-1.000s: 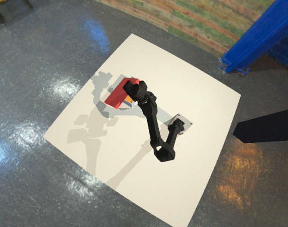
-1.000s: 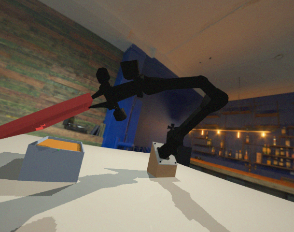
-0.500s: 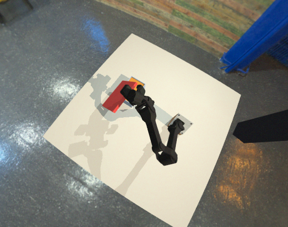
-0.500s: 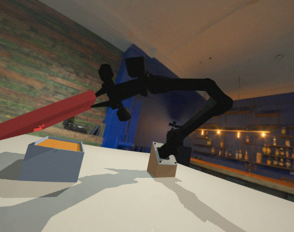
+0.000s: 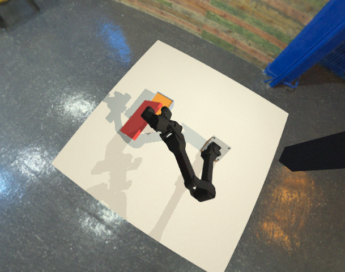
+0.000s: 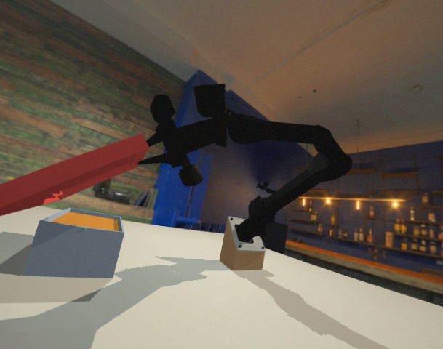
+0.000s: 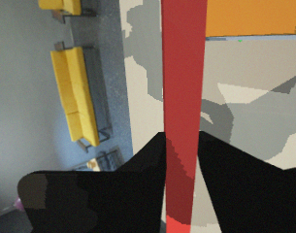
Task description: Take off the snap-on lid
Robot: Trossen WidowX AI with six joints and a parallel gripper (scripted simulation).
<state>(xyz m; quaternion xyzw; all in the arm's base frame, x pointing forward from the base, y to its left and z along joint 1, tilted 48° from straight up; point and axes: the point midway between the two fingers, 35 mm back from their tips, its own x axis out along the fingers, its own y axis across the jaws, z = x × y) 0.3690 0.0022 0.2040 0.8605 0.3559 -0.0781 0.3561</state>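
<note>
A cream table stands on a glossy grey floor, with a wood-plank wall and a blue crate at about 1 o'clock in the top view. The gripper is clamped narrowly on one edge of the red lid, which hangs tilted in the air, sloping down toward 8 o'clock in the exterior view. The grey box sits open on the table under the lid's low end, not touching it, its orange inside showing.

Arm folded at the elbow, upper link rising from the base, forearm reaching out level above table height. Gripper clamped on the edge of the red lid, one finger on each face, holding it airborne and tilted.
</note>
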